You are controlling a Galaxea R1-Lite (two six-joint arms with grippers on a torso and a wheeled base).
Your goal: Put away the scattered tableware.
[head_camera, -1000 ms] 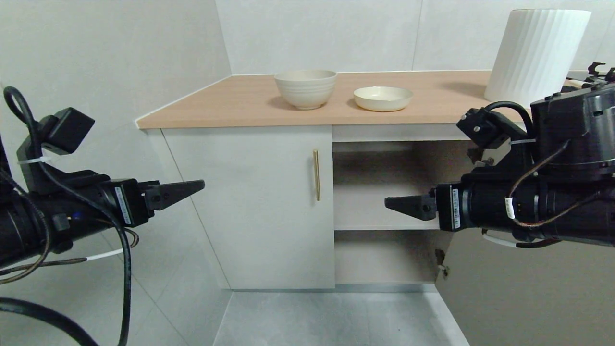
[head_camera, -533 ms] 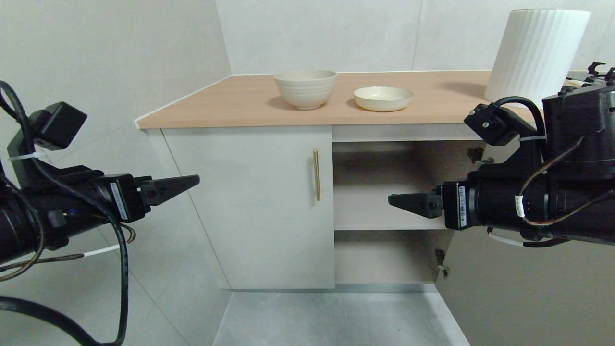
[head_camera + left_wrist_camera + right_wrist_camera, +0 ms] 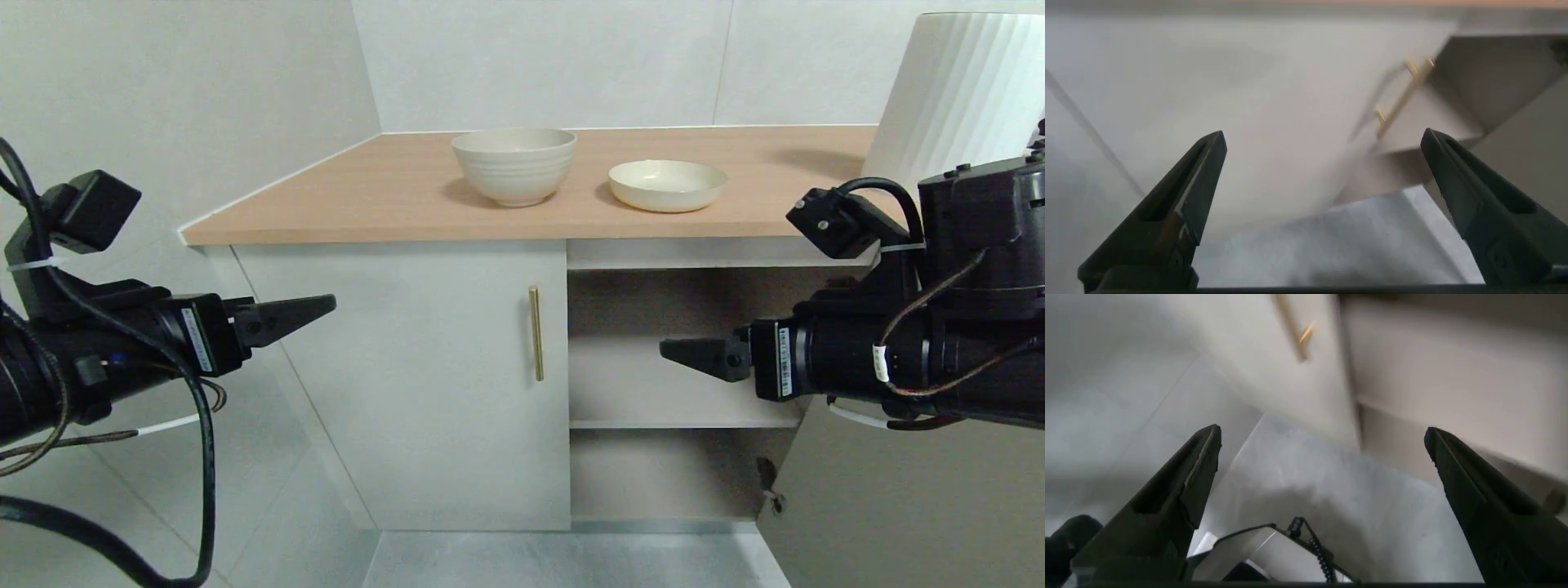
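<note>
Counter [image 3: 367,196], bowl [image 3: 514,166] beside plate [image 3: 668,184], open cupboard [image 3: 645,302]

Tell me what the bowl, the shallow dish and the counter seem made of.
Bowl: likely glazed ceramic, cream, ribbed bands, soft sheen.
Shallow dish: same cream glaze, probably ceramic, possibly melamine.
Counter: matte wood-look top, faint grain; perhaps laminate.

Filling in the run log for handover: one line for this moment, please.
bowl, plate: on counter | right compartment: open | left gripper: open, empty | right gripper: open, empty
</note>
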